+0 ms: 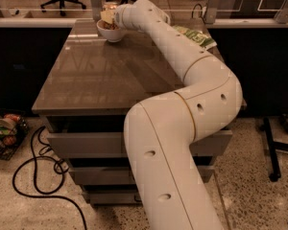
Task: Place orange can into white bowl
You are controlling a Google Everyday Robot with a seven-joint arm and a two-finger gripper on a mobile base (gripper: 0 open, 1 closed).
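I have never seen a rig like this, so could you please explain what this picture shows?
There is one picture, from a single camera looking down over a table; where that camera is mounted is not known. The thick white jointed tube is the robot's arm. It reaches across the brown table to the far left corner. At its tip is the gripper, the part that grasps, just above a small white bowl. The orange can shows at the bowl's mouth, next to the gripper; whether it is being held I cannot tell. A green snack bag lies at the table's far right.
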